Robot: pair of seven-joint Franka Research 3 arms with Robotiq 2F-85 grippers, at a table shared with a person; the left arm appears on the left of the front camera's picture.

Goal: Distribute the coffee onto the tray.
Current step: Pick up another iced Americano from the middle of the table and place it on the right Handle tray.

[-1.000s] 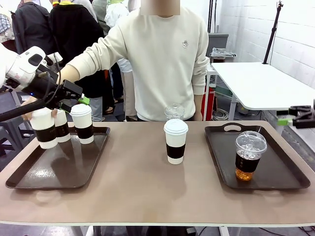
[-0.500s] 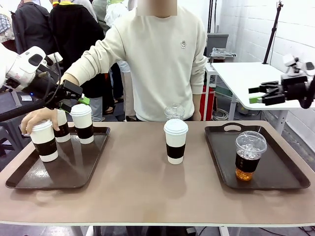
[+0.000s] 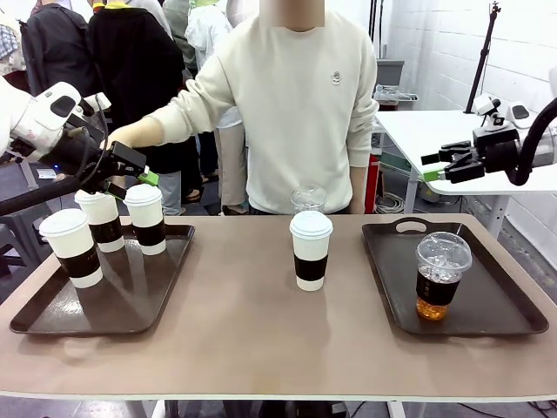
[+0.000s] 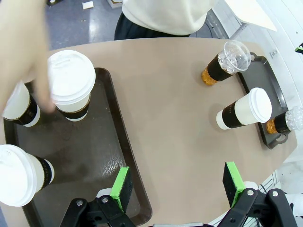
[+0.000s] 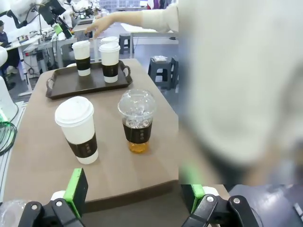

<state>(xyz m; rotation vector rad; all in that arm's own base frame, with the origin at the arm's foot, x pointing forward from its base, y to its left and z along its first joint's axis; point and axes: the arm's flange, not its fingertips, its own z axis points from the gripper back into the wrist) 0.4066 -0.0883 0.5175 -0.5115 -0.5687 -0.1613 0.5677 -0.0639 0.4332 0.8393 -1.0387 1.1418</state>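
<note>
No readable text, number or brand anywhere. Small emblem (image 3: 335, 77) on chest of person's sweater (image 3: 296, 139): too small to make out. Dark sleeve (image 5: 84, 147) on paper cup (image 5: 78, 127) near bench middle: faint pale mark, illegible.
</note>
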